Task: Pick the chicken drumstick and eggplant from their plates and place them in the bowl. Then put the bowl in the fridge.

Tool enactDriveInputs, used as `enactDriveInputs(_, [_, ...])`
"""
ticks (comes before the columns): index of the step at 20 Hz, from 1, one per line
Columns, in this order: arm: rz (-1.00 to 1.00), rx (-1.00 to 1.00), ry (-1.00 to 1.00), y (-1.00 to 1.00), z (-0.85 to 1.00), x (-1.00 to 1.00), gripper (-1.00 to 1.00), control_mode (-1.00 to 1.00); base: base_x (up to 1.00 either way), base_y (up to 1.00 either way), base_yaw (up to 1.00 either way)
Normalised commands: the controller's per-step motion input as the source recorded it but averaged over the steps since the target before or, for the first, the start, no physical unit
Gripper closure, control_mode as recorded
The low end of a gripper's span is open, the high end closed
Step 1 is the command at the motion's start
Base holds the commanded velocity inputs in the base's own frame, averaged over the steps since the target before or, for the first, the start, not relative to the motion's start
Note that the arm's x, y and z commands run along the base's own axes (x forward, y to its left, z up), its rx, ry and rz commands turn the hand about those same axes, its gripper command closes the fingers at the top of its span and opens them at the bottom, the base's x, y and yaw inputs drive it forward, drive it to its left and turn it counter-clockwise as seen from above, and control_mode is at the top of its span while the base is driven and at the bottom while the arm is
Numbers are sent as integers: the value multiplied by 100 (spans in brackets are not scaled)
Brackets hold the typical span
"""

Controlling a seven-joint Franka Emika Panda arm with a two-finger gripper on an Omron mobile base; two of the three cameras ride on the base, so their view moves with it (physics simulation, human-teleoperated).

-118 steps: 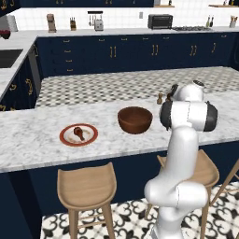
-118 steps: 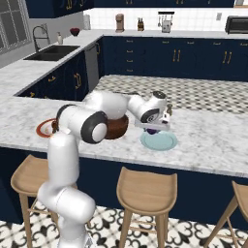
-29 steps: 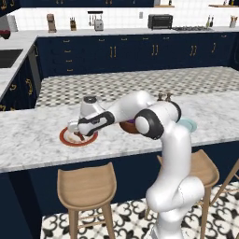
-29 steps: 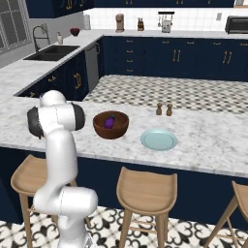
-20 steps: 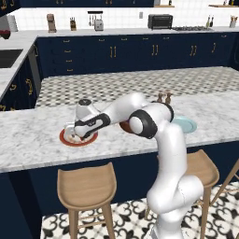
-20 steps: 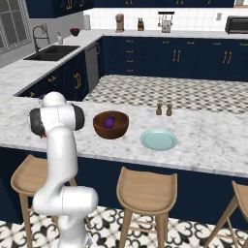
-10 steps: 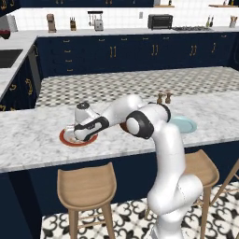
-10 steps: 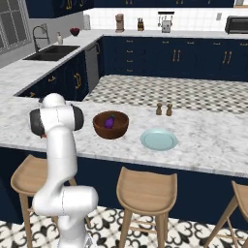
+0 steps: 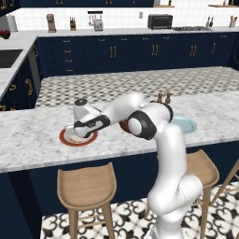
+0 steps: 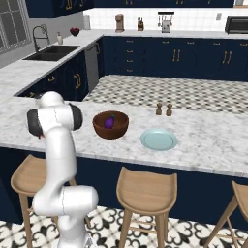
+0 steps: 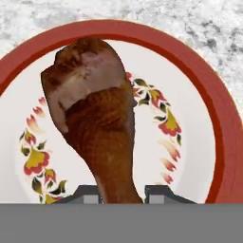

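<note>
The thin bone end of the small brown roasted chicken drumstick (image 11: 95,128) is gripped between the nearly closed tips of the claw (image 11: 122,192), low over the cream plate with a red-brown rim (image 11: 223,142) on the white marble tabletop (image 9: 28,144). The dark purple eggplant (image 10: 110,122) is seen inside the dark-brown wooden bowl (image 10: 99,130), beside the pale blue plate (image 10: 158,139).

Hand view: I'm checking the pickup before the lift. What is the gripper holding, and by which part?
The gripper is shut on the chicken drumstick, at its thin bone end, over the red-rimmed plate.
</note>
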Motion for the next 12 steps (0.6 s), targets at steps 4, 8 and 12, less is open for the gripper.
enactDriveInputs(4, [4, 0, -8, -66, 98, -87, 100, -100, 0, 0, 0])
enactDriveInputs(8, [0, 0, -6, -100, 81, -67, 100, -100, 0, 0, 0])
enactDriveInputs(12, [-7, 1, 0, -100, 73, -7, 100, -100, 0, 0, 0])
